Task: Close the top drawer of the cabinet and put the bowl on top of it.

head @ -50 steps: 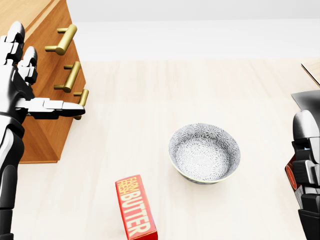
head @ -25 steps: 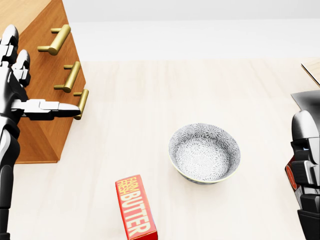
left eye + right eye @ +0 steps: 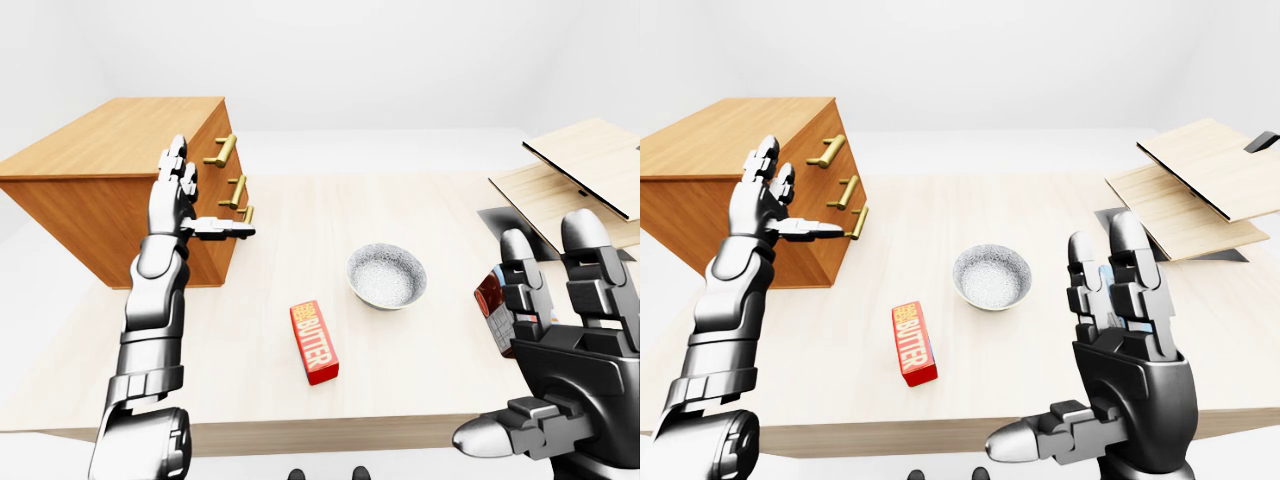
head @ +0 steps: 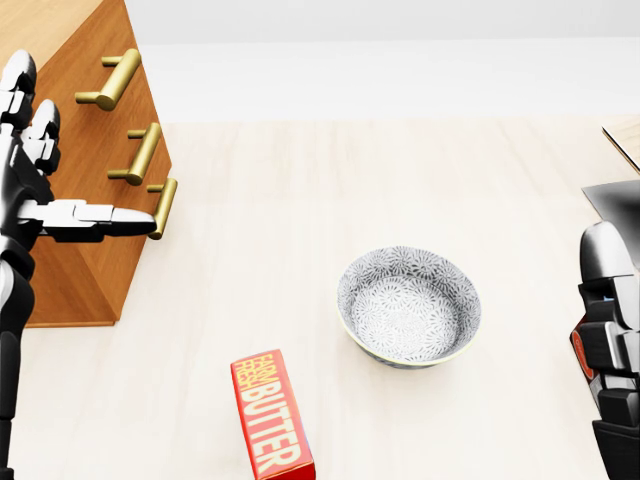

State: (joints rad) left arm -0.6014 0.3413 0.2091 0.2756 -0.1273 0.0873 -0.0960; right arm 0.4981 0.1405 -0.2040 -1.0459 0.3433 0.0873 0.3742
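The bowl (image 4: 408, 305) sits on the counter (image 4: 300, 190), well right of the open left robot hand (image 3: 172, 205) beside the cabinet (image 3: 110, 150) and nearer the open-fingered right robot hand (image 3: 1122, 335).

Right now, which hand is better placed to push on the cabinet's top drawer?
Left: the left hand stands open beside the handles on the cabinet; the right hand sits beyond the bowl.

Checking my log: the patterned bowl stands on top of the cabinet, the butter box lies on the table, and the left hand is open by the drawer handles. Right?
Wrong about the bowl: the left-eye view shows it on the table, right of the butter box, not on the cabinet. The rest holds: left hand open by the handles.
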